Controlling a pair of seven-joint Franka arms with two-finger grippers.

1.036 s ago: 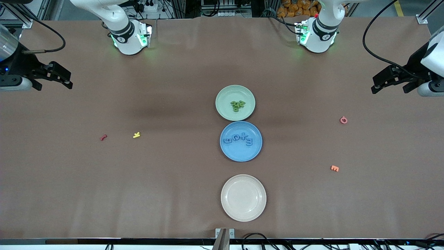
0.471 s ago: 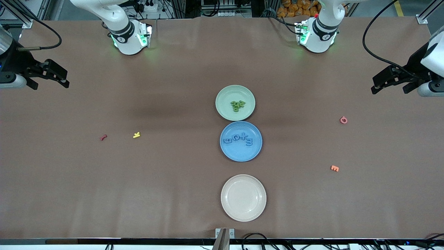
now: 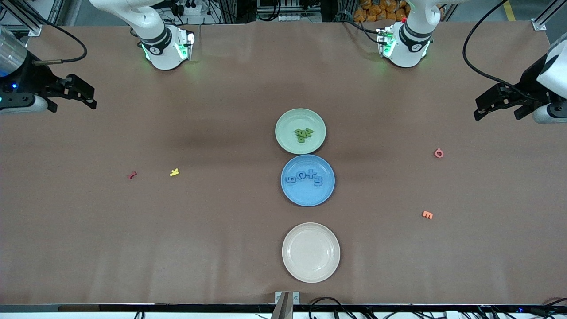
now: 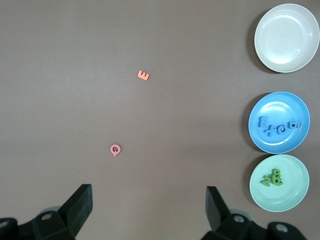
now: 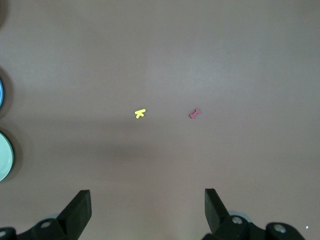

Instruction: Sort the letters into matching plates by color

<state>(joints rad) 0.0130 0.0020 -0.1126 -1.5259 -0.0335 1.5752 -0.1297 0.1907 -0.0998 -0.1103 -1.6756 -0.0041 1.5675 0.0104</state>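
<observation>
The pale green plate (image 3: 288, 128) holds a cluster of green letters (image 3: 303, 134). Touching it on the side nearer the front camera, the blue plate (image 3: 305, 195) carries a row of blue letters (image 3: 304, 177). Both plates also show in the left wrist view: the green plate (image 4: 295, 192) with its letters (image 4: 271, 178), and the blue plate (image 4: 270, 102) with its letters (image 4: 277, 126). My left gripper (image 3: 479, 110) (image 4: 148, 192) hangs open and empty over bare table at the left arm's end. My right gripper (image 3: 91, 99) (image 5: 147, 192) hangs open and empty over the right arm's end.
An empty beige plate (image 3: 311, 252) lies nearest the front camera. A pink letter (image 3: 438, 153) and an orange letter (image 3: 427, 215) lie toward the left arm's end. A yellow letter (image 3: 174, 172) and a red letter (image 3: 131, 175) lie toward the right arm's end.
My right gripper has shifted slightly over its end of the table. The left arm, plates and letters have not moved.
</observation>
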